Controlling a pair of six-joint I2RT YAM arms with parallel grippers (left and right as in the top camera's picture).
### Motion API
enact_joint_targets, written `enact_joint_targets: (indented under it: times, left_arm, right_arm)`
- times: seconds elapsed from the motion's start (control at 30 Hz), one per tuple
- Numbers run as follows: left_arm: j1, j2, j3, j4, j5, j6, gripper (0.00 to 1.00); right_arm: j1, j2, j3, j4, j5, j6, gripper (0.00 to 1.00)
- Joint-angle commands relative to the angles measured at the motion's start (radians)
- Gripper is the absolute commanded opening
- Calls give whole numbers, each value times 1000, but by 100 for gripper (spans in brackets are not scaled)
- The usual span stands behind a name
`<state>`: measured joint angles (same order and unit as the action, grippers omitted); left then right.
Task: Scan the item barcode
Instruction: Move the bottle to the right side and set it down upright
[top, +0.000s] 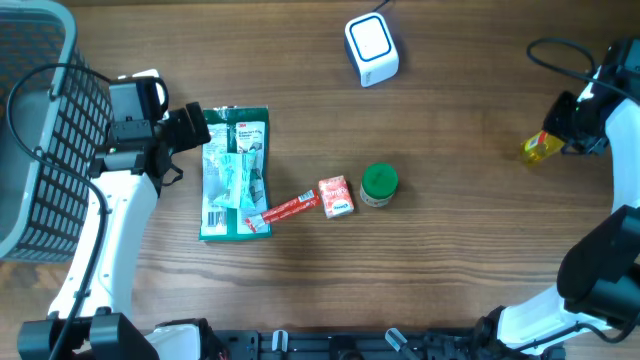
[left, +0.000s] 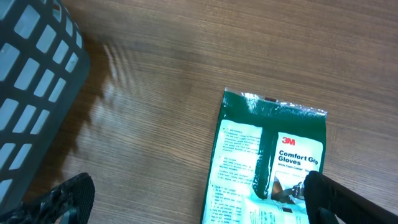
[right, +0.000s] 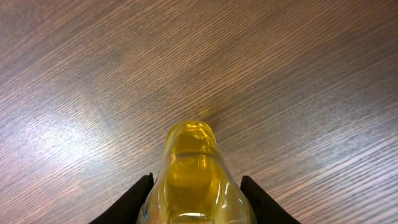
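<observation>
A yellow clear bottle (top: 538, 149) is at the far right, above the wooden table, with my right gripper (top: 562, 133) shut on it. In the right wrist view the bottle (right: 194, 168) fills the space between both black fingers (right: 138, 200). No barcode shows on it. The white and blue scanner (top: 371, 48) stands at the top centre, well left of the bottle. My left gripper (top: 196, 128) is open over the top left corner of a green gloves pack (top: 235, 172). In the left wrist view one finger is over the pack (left: 267, 168), the other over bare wood.
A grey basket (top: 30, 130) takes up the left edge. A red stick packet (top: 285, 209), a small red box (top: 336, 196) and a green-lidded jar (top: 379, 184) lie mid-table. A black cable (top: 560, 52) loops at the upper right.
</observation>
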<state>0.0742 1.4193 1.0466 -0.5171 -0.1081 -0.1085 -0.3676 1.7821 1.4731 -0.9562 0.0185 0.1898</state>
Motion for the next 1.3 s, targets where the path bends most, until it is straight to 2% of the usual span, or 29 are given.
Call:
enact_joint_targets:
  times: [0.0, 0.1, 0.23, 0.3, 0.33, 0.4, 0.43, 0.47, 0.57, 0.7, 0.97, 1.0, 1.07, 1.13, 1.27]
  left_arm:
    - [6, -11, 8, 3, -6, 19, 100]
    - [6, -11, 8, 3, -6, 19, 100]
    - [6, -11, 8, 3, -6, 19, 100]
    - [6, -11, 8, 3, -6, 19, 100]
    - [6, -11, 8, 3, -6, 19, 100]
    - [6, -11, 8, 3, -6, 19, 100]
    - [6, -11, 8, 3, -6, 19, 100]
    - [6, -11, 8, 3, -6, 19, 100]
    - [6, -11, 8, 3, -6, 19, 100]
    - [6, -11, 8, 3, -6, 19, 100]
    - [6, -11, 8, 3, -6, 19, 100]
    - [6, -11, 8, 3, -6, 19, 100]
    - [6, -11, 8, 3, -6, 19, 100]
    - [6, -11, 8, 3, -6, 19, 100]
    - [6, -11, 8, 3, -6, 19, 100]
  right_arm:
    - [2, 2, -5, 13, -16, -50, 40]
    - [2, 2, -6, 6, -17, -72, 50]
    - [3, 2, -22, 6, -20, -112, 50]
    - [3, 2, -35, 14, -20, -111, 54]
    - [3, 2, -40, 21, -20, -111, 58]
    - [3, 2, -41, 23, -20, -111, 74]
    - [3, 2, -41, 24, -19, -111, 79]
    - [3, 2, -41, 24, -19, -108, 79]
    - [3, 2, -41, 24, -19, -81, 77]
    - [3, 2, -41, 21, -19, -84, 51]
    - [3, 2, -41, 25, -87, -190, 51]
    - [3, 2, -41, 25, -87, -189, 58]
    - [3, 2, -41, 25, -87, -187, 86]
    - [3, 2, -41, 34, -87, -186, 92]
    - [3, 0, -27, 69, -86, -164, 93]
